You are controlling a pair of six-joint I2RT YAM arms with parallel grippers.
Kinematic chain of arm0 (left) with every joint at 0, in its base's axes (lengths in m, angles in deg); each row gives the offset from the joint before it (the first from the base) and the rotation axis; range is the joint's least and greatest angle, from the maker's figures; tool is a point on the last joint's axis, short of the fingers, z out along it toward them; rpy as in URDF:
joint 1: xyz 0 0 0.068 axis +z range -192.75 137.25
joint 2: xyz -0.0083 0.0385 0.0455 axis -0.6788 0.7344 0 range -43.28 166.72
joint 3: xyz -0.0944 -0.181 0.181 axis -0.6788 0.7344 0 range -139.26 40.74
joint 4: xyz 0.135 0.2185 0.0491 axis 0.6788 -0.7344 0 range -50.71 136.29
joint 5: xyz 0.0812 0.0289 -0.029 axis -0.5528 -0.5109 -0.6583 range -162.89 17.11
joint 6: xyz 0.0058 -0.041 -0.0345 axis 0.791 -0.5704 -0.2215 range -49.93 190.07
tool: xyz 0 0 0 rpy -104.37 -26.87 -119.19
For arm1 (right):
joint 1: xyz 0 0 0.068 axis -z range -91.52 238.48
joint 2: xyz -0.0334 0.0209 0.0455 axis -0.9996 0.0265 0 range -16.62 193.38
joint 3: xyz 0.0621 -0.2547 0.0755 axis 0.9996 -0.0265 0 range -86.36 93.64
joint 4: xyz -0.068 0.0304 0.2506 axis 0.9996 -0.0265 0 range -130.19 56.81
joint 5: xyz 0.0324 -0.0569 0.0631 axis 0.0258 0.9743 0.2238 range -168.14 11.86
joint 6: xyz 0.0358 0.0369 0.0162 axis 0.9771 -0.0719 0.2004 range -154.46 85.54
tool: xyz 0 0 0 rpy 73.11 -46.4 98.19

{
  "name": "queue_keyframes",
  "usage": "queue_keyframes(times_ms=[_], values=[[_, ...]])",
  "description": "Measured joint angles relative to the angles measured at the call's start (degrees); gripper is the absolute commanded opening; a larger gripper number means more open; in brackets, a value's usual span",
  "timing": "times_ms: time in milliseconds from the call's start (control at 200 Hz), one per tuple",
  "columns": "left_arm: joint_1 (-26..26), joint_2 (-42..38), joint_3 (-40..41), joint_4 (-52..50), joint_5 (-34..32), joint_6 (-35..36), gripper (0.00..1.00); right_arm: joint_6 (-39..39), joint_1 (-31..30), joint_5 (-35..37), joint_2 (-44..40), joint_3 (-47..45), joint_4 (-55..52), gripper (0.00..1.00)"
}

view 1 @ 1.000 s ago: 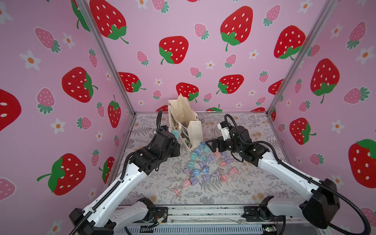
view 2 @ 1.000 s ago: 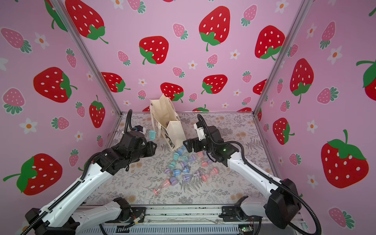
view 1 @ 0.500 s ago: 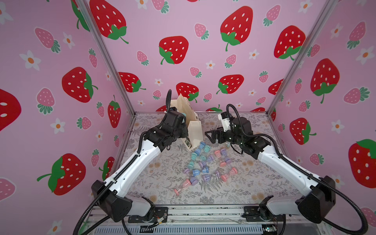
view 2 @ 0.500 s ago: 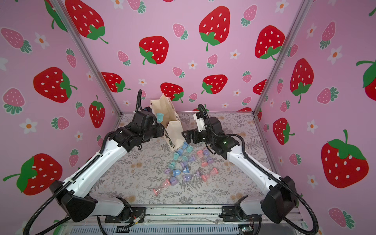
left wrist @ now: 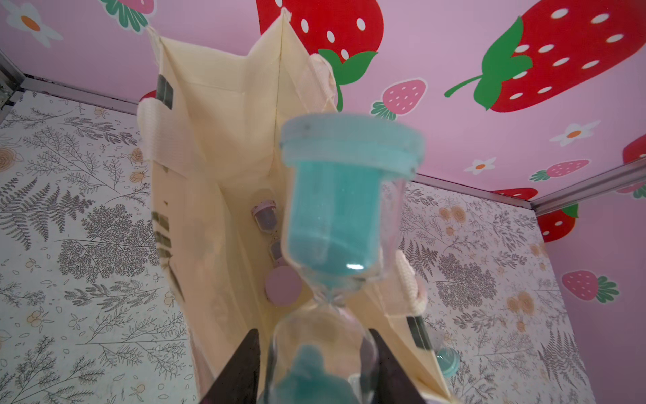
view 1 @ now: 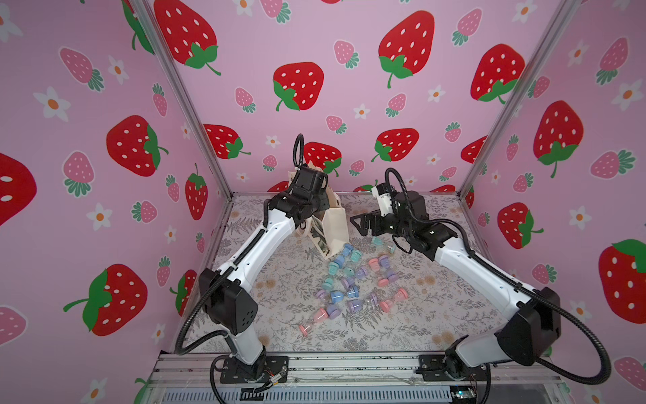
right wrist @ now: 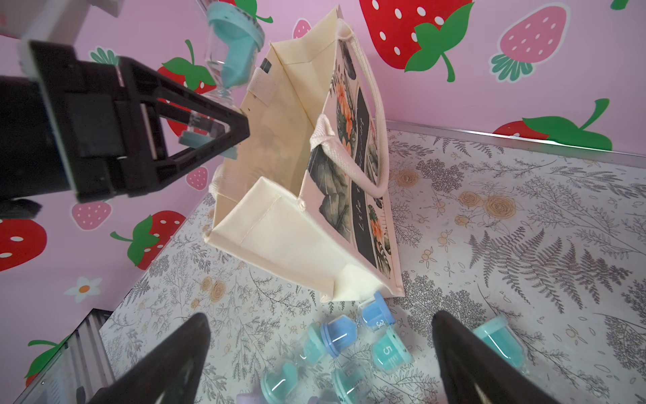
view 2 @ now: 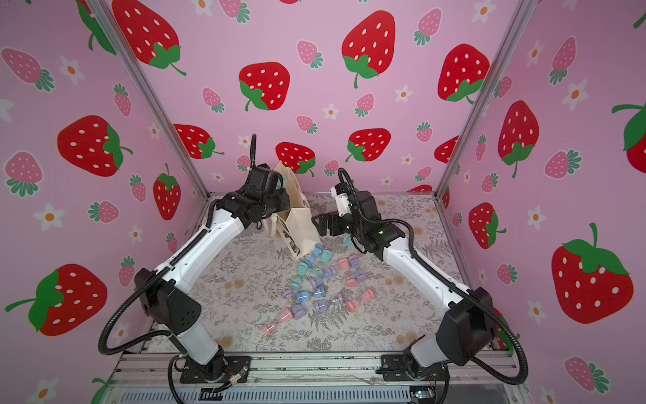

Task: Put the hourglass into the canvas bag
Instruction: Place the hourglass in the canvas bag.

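- The hourglass (left wrist: 335,210) is clear glass, two bulbs pinched at the waist, with teal sand and a round teal plastic cap.
- The left hand (left wrist: 314,353) is narrow, clamped on one bulb, and holds the hourglass over the bag's open mouth, above the rim.
- The bag (right wrist: 286,241) is stiff cream canvas, boxy, with woven loop handles (right wrist: 374,133) and a dark leaf print with orange flowers on one broad side. It stands mouth up at the back of the counter.
- A second hourglass (left wrist: 267,217), pale-capped, lies on the bag's bottom.
- The right hand (right wrist: 321,320) hangs wide, holding nothing, near the bag's plain narrow side.
- The counter (view 1: 437,314) carries a pale grey fern-and-flower print.
- The walls (view 1: 349,35) are pink with strawberries, joined by metal posts.
- A pile (view 1: 353,283) of small pastel hourglasses in teal, blue, lilac and pink lies before the bag. A blue one touches the bag's bottom corner.
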State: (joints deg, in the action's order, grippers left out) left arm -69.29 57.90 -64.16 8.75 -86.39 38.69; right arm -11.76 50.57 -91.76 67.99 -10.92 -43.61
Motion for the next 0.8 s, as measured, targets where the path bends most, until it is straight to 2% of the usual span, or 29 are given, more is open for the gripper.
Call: queue_keyframes(times_ms=[285,590,800], values=[[2.9,10.2,-8.1,-0.9,0.0,-0.9,0.31,-0.4,0.3,-0.2,2.0,1.4,-0.1,0.99],[4.4,23.0,-20.8,-5.3,0.2,-1.0,0.31,-0.5,0.6,-0.4,4.2,2.3,-0.1,0.99],[4.5,27.1,-23.8,-7.2,0.2,-0.9,0.33,-0.5,0.6,-0.4,5.5,2.3,0.0,0.99]])
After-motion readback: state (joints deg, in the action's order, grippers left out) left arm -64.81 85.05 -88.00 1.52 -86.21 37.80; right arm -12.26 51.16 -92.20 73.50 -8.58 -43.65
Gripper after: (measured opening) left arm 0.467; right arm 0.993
